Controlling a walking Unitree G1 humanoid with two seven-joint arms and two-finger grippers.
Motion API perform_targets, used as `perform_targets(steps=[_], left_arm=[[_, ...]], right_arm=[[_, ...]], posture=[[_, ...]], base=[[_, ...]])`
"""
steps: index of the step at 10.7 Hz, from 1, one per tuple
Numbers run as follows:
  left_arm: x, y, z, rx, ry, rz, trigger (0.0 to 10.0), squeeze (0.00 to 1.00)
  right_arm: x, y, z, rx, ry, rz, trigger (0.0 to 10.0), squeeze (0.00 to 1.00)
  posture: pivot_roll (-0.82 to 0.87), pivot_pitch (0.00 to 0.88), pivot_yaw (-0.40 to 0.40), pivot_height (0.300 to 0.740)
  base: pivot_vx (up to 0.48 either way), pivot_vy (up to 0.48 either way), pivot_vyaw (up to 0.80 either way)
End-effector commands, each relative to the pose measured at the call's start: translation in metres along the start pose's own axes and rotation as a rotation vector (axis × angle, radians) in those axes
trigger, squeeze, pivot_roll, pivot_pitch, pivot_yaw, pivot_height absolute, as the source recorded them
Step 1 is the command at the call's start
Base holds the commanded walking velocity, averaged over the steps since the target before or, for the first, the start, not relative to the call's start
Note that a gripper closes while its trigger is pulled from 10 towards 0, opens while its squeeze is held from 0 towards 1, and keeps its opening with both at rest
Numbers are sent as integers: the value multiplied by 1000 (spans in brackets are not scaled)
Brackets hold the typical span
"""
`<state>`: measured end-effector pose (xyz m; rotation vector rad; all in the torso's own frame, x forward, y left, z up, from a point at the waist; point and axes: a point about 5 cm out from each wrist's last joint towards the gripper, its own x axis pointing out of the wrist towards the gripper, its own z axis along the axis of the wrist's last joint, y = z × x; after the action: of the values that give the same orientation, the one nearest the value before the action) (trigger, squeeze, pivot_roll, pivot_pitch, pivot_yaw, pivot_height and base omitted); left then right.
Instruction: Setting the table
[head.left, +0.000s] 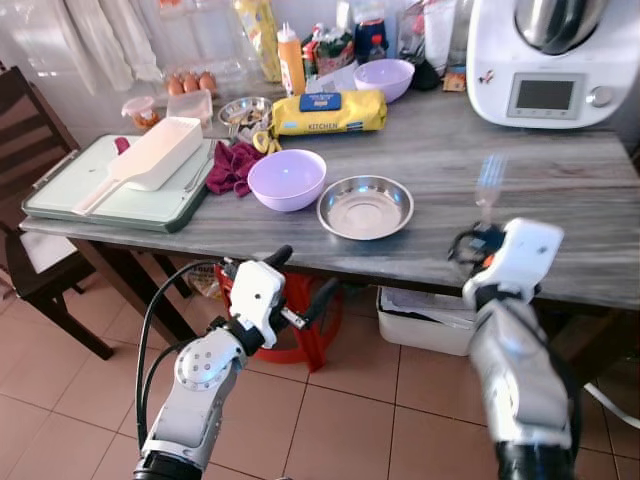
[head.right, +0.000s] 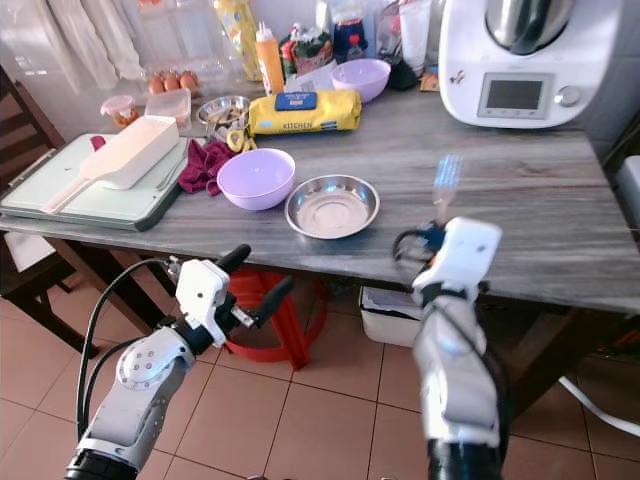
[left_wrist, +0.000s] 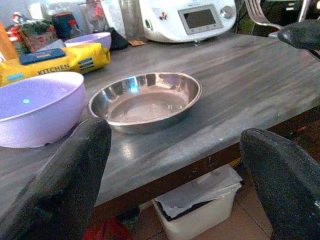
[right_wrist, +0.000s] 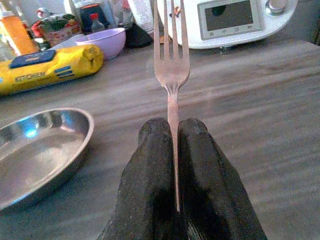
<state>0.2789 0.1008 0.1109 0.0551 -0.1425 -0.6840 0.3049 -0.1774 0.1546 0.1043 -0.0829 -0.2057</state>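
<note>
A metal fork (right_wrist: 171, 65) stands upright in my right gripper (right_wrist: 173, 131), which is shut on its handle; the fork (head.left: 488, 186) sticks up above the table's front edge, right of the steel plate (head.left: 365, 206). My left gripper (head.left: 302, 280) is held open just above table height, in front of the steel plate (left_wrist: 145, 100) and the lilac bowl (head.left: 287, 178). A second lilac bowl (head.left: 384, 78) sits at the back of the grey wooden table (head.left: 560, 190).
A white kitchen machine (head.left: 550, 60) stands back right. A yellow pack (head.left: 330, 112), bottles, eggs and a small steel bowl (head.left: 244, 110) crowd the back. A green tray (head.left: 120, 195) with a white scoop lies left, beside a red cloth (head.left: 232, 165). A dark chair (head.left: 35, 220) stands left; red stool and white bin under the table.
</note>
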Motion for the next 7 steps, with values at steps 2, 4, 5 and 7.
perform_targets(steps=[2,4,5,7], left_arm=[[-2,-3,2,-5,6,-38,10000,0],[-2,-12,2,0,8,-74,10000,0],[-3,-14,2,1,8,-81,10000,0],[-5,-13,2,4,16,-83,10000,0]], right_arm=[[15,-1,1,23,36,-17,10000,0],[31,2,1,64,68,-30,10000,0],[38,3,2,77,74,-36,10000,0],[49,6,-4,125,133,-37,10000,0]], posture=[[-96,125,138,740],[-86,130,139,740],[-77,129,137,740],[-70,129,135,740]], base=[[0,0,0],[0,0,0],[0,0,0],[0,0,0]])
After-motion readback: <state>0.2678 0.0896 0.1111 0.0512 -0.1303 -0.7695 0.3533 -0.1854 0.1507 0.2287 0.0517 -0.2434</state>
